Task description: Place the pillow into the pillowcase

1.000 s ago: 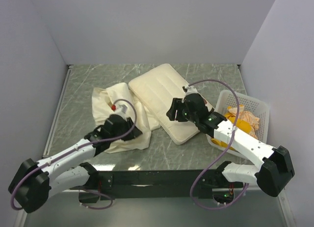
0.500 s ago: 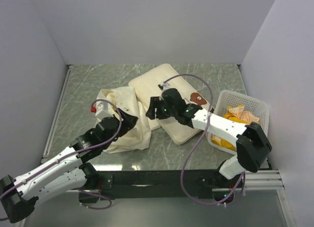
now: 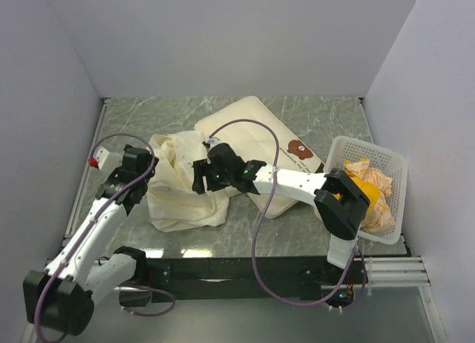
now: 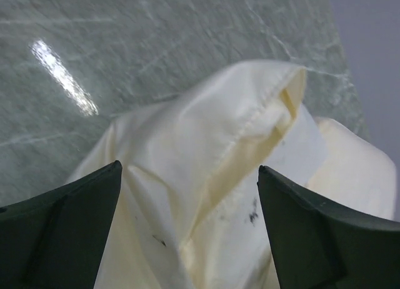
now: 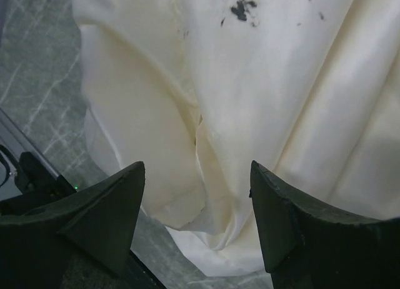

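Observation:
The pillow (image 3: 249, 135), puffy and cream with a brown bear print, lies flat at the middle of the table. Left of it the limp cream pillowcase (image 3: 178, 194) lies crumpled, its right edge against the pillow. My left gripper (image 3: 145, 178) hangs at the pillowcase's left side, open; in the left wrist view its gripper (image 4: 189, 171) has only wrinkled pillowcase (image 4: 200, 145) below the gap. My right gripper (image 3: 199, 178) hovers over the pillowcase's right side, also open, and the right wrist view shows its gripper (image 5: 197, 168) above folds of pillowcase (image 5: 250, 82). Neither holds anything.
A white basket (image 3: 373, 147) with orange and yellow cloth (image 3: 365, 181) stands at the right, beside the pillow. The right arm stretches across the pillow's near corner. Grey walls close in the left, back and right. Marble table (image 3: 141, 120) shows at the back left.
My left gripper opened, let go of the pillowcase and drew back to the left. My right arm swung left off the pillow to above the pillowcase, uncovering the bear print.

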